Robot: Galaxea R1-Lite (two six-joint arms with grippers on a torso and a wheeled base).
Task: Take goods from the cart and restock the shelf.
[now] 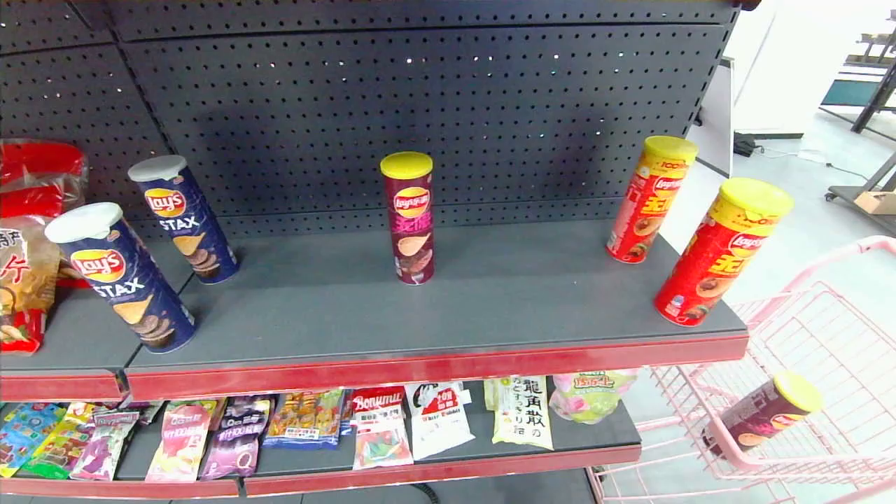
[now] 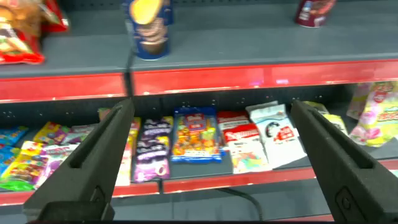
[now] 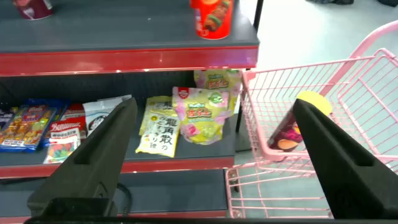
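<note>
Maroon chip can (image 1: 763, 413) is noted lying tilted in the pink wire cart (image 1: 819, 264), lower right of the head frame; its yellow lid is turned up and to the right; it rests against the cart's near wall.

Cart is placed just beside the right end of the shelf (image 1: 490, 301); the shelf's grey upper board with red front edge is seen across the middle of the head frame, backed by a dark pegboard.

On that board: a second maroon can (image 1: 411, 217) is stood at centre, well apart from the others; two red cans are stood at the right end, one (image 1: 651, 199) near the back, one (image 1: 721, 252) at the front right corner; two blue cans are stood at the left, one (image 1: 183, 218) behind, one (image 1: 120, 276) nearer the front edge; bagged snacks (image 1: 28, 238) are stacked at the far left edge.

Lower board: a row of flat snack packets (image 1: 280, 427) is laid along the bottom of the frame.

Left gripper (image 2: 212, 106): jaws are spread wide, nothing held; it is faced toward the lower board's packets.

Right gripper (image 3: 216, 104): jaws are likewise spread, nothing held; it is faced toward the shelf's right end and the cart.
</note>
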